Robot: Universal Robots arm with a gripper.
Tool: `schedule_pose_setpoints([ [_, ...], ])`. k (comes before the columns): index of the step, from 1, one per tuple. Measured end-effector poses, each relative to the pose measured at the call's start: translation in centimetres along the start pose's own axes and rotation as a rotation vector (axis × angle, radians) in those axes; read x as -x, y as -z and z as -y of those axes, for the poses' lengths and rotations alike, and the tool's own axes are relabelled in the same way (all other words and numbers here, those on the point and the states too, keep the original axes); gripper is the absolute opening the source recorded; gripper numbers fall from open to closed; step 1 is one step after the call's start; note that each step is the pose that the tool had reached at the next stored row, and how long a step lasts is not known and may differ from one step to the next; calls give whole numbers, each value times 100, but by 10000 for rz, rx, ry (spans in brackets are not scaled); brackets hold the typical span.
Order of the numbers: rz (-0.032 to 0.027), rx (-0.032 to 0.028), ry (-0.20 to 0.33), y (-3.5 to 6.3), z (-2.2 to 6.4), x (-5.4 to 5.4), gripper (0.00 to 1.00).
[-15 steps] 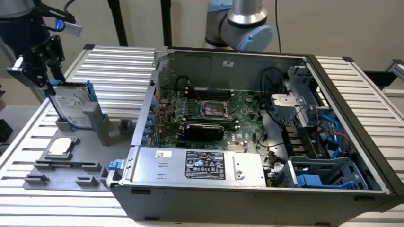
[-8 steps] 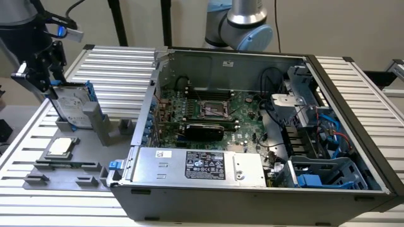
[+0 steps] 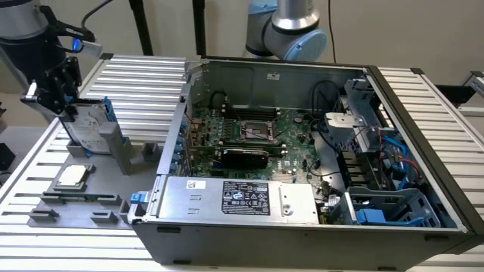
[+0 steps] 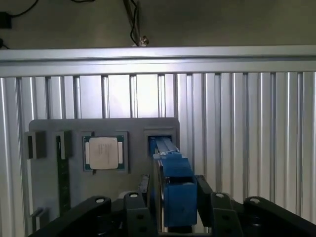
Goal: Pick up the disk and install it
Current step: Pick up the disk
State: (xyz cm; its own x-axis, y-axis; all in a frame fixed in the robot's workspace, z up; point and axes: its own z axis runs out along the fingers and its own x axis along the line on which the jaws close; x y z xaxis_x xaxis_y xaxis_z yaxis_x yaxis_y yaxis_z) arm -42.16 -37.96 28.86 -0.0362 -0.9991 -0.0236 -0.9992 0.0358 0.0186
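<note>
The claw (image 3: 67,111) is at the disk (image 3: 90,131), over by the exterior view's left. The disk stands up on its thin edge in a slot of the grey tray (image 3: 155,192), and the tray lies on the desk (image 3: 38,249). The wrist view shows the disk's blue plastic frame right in the middle of the claw. I can't tell if the claw is squeezing the disk or just sits around it.

The job right now looks like getting a good grip on the disk. To do it well, the claw should be in line with the disk and push the same on both flat sides. It should be snug, but not so hard that the blue plastic bends. The disk should come straight up, nice and slow. If it tips, it could rub or get stuck on the tall grey post (image 3: 115,147) next to it.

Now I count. There is one claw, one disk and one grey tray. The tray also has one square silver chip (image 4: 103,153) and one long green circuit stick (image 4: 64,177). There is one big computer case (image 3: 302,246), with one silver box with a black label (image 3: 192,201) in it.
</note>
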Motion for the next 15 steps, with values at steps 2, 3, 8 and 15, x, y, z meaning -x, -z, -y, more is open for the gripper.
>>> schedule_pose_setpoints([
  [2, -3, 3, 0, -3, -1, 0, 100],
  [3, -3, 3, 0, -4, -1, 0, 100],
  [8, 0, -1, 0, -7, -13, 0, 100],
  [15, -1, -1, 1, -8, -37, -1, 100],
])
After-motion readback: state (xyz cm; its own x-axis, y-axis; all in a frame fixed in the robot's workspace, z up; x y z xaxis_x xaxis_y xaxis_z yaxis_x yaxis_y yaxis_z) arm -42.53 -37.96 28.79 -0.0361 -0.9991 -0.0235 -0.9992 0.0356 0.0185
